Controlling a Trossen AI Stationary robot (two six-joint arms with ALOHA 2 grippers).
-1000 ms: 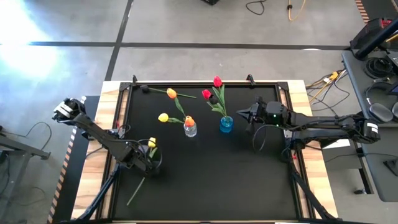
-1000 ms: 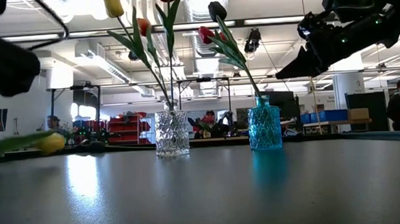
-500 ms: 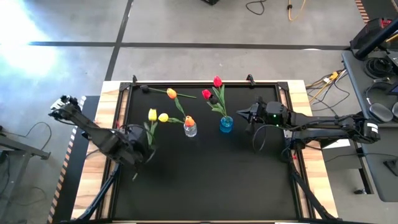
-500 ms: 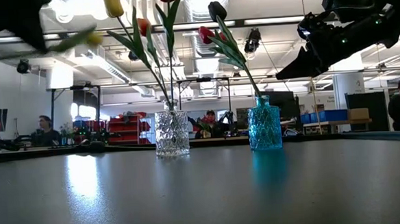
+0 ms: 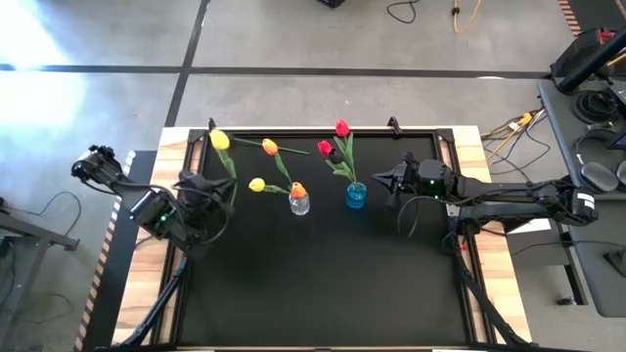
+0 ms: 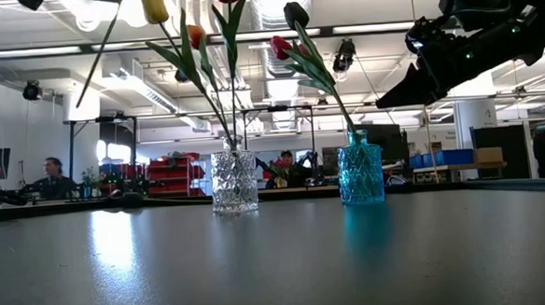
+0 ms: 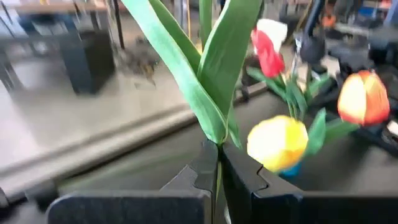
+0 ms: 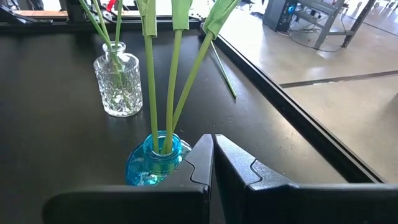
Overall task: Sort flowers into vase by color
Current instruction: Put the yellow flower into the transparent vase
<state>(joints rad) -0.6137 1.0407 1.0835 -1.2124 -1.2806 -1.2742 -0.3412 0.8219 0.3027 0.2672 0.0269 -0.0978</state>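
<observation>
While the right gripper (image 5: pixel 377 179) just waits beside the blue vase (image 5: pixel 356 196) with its fingers pressed together on nothing, the left gripper (image 5: pixel 201 196) is doing the work: it's pinching the stem of a yellow tulip (image 5: pixel 220 141) and holding it up over the left side of the table (image 5: pixel 323 284). The clear vase (image 5: pixel 299 203) has the yellow and orange ones, the blue vase has the reds. So this looks like the carry step. Next move, I'd guess: swing over to the clear vase, tip the stem end down into the narrow neck, then let go.
</observation>
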